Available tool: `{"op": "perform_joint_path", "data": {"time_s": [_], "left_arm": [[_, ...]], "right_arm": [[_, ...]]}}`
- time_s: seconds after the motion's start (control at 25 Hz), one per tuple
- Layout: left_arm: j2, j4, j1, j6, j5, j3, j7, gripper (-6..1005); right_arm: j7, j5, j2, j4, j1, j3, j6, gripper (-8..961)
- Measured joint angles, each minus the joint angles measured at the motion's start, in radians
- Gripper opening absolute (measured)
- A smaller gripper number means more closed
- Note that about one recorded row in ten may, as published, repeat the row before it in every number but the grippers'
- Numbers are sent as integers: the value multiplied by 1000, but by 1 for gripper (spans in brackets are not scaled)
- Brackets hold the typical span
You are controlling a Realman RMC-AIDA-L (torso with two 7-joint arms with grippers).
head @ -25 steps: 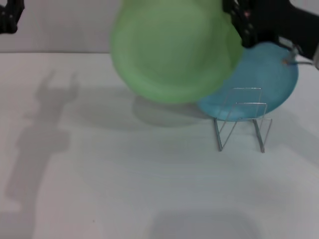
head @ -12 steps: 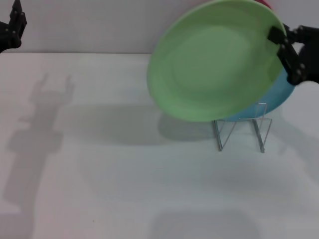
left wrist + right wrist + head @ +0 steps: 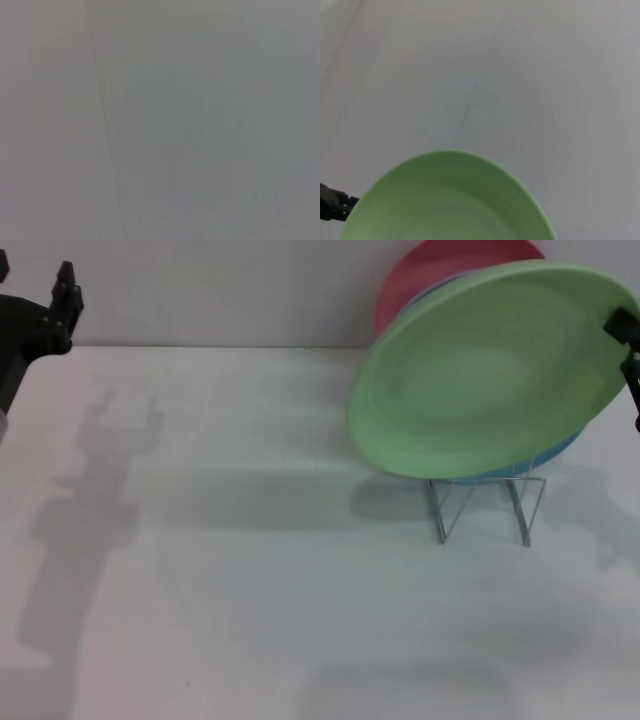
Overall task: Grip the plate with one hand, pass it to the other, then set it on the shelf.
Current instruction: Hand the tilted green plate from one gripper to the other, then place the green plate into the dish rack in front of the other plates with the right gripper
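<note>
Plate [image 3: 485, 380], light green and tilted, is held in the air above the rack [image 3: 487, 505] near the far right corner of the white surface [image 3: 250, 580], with its shadow cast just beside the rack. Its right rim is gripped by the right end effector [image 3: 632, 350], which is clenched on the plate at the right edge of the head view. Behind the plate, a blue plate [image 3: 560, 452] and a red plate [image 3: 440, 275] are partly seen, the blue one showing just above the rack; whether it is seated in the wire loops cannot be told. In the right wrist view, the plate [image 3: 447, 200] is seen from its rim over the surface. The left end effector [image 3: 45, 325] is raised over the far left corner, well apart from the plate; it is partly open and holds nothing.
</note>
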Motion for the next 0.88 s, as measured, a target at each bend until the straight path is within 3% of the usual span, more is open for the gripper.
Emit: {"op": "perform_joint_path", "data": {"time_s": [0.88], "left_arm": [[0,37,-18,-2,3,30,-28,612]], "right_arm": [[-80,-39,-3,-36,1,138,31,30]]}}
